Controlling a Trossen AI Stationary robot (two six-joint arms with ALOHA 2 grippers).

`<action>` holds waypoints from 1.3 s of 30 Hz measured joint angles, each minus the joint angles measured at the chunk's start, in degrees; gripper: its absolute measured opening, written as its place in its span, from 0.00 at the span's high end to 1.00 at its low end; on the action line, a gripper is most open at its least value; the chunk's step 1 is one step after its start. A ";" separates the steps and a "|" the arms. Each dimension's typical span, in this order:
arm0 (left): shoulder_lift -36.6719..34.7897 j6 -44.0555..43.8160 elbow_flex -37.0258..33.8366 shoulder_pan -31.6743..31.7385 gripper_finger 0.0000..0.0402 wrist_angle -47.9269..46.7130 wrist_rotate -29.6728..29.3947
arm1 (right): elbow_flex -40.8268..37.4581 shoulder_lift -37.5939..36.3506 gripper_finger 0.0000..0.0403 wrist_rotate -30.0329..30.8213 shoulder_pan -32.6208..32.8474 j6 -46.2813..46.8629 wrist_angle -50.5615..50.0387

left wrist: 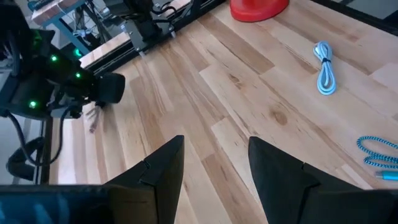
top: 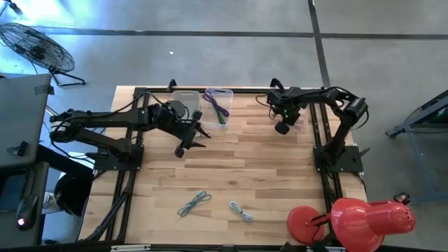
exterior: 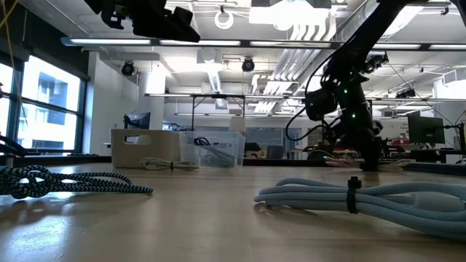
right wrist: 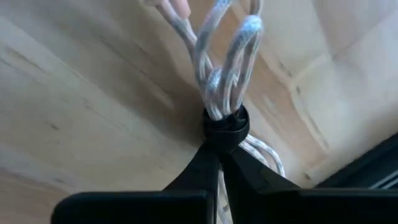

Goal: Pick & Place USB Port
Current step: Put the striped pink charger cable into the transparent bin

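bare table (top: 259,168) middle, bins (top: 219,105) probably crowd far edge, cables (top: 194,204) near front

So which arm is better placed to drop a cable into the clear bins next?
Right. The right gripper is already shut on a bundled cable, off to the right of the clear bins; the left gripper is open, holding nothing.

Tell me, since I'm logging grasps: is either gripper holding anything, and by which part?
The right gripper is shut on a coiled clear-white cable bundle, pinching it at its black tie band. The left gripper is open and empty.
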 joint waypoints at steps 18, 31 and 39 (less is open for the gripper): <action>5.71 -2.58 -0.02 0.00 0.57 11.32 -3.79 | 0.09 -27.42 1.00 8.68 35.96 17.52 2.91; 18.63 -6.09 0.01 -0.05 0.57 37.20 11.11 | 0.16 -27.44 1.00 23.88 58.37 14.76 22.92; 23.10 -11.80 0.00 -0.07 0.57 48.45 19.25 | 0.18 -22.16 1.00 23.85 60.04 6.68 33.98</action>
